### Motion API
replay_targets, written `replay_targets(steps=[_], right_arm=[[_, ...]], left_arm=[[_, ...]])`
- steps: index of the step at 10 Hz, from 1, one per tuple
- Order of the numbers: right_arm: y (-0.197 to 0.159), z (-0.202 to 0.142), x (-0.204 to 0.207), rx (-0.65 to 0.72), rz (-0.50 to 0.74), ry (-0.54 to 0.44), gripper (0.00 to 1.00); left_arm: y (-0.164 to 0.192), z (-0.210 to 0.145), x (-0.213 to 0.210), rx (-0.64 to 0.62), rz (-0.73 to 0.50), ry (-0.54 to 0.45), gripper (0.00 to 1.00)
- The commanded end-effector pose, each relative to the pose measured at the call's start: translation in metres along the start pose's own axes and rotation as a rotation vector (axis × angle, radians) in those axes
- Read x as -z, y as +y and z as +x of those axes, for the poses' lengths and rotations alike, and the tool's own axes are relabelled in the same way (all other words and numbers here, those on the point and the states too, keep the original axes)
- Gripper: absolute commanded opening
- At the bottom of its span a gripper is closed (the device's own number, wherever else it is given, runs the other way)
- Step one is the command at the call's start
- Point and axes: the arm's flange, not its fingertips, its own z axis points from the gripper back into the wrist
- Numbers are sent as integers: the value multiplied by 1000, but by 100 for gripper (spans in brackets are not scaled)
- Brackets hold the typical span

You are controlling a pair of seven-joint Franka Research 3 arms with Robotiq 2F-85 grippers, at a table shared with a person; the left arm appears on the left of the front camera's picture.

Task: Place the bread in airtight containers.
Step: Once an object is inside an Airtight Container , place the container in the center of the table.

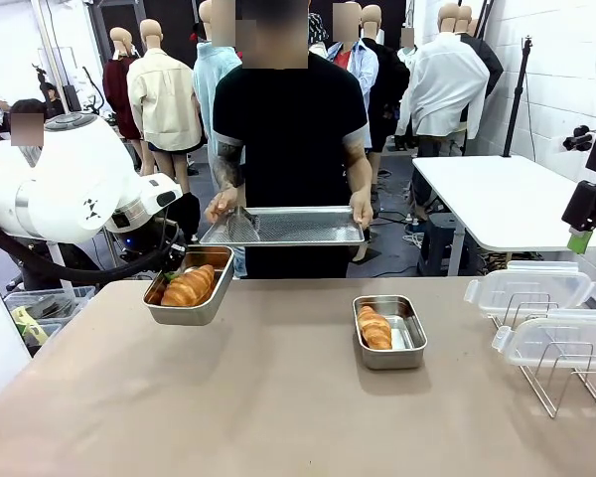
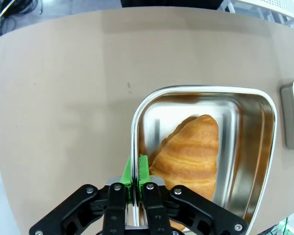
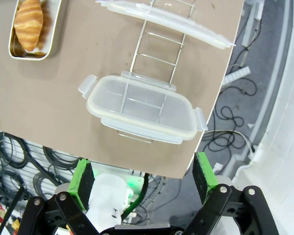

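My left gripper is shut on the near rim of a steel airtight container at the table's left, which looks slightly raised and tilted. A golden croissant lies in it. In the left wrist view the green pads pinch the container's rim beside the croissant. A second container rests at mid-table with the other croissant inside. My right gripper hangs open high over a clear lid; its green fingertip shows at the right edge.
The person at the far side holds a large perforated metal tray in both hands. At the table's right, a wire rack carries two clear lids. The table's front edge runs below the lids.
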Motion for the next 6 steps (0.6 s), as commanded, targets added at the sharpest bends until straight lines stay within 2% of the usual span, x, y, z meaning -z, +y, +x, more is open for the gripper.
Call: replay_targets(steps=[1,5,6], right_arm=[[3,-2,1,18,-8,6,100],[3,-2,1,18,-8,6,100],[3,-2,1,18,-8,6,100]], left_arm=[[2,1,-3,6,-5,-13,0],[0,0,0,0,0,0,0],[7,-2,11,-15,35,-24,0]])
